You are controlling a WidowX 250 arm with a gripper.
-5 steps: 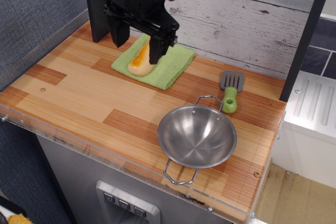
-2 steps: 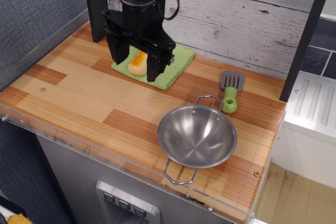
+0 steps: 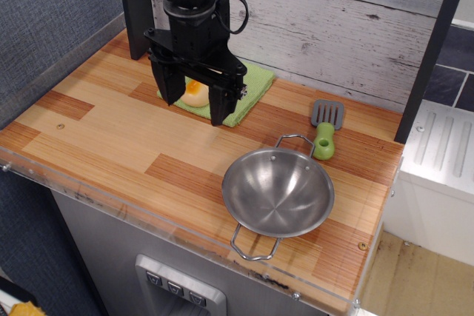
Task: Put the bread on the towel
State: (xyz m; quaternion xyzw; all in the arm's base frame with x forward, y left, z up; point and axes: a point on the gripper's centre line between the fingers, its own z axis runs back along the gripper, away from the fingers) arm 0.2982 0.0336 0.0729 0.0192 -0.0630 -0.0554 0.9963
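Observation:
The bread (image 3: 196, 95), a golden-yellow toy baguette with an orange-brown end, lies on the light green towel (image 3: 255, 79) at the back left of the wooden counter. Only its near end shows; the rest is hidden behind the black arm. My gripper (image 3: 195, 111) is open, with its two black fingers (image 3: 169, 85) spread on either side of the bread's near end. The fingers do not press on the bread.
A steel bowl with wire handles (image 3: 278, 192) stands at the front right. A small grey-and-green spatula (image 3: 324, 129) lies behind it. A dark post (image 3: 133, 5) and a plank wall stand at the back. The counter's clear front edge (image 3: 148, 209) is near.
The gripper has shifted toward the front in the image, away from the towel's middle. The bread stays lying on the towel, with less of it visible now.

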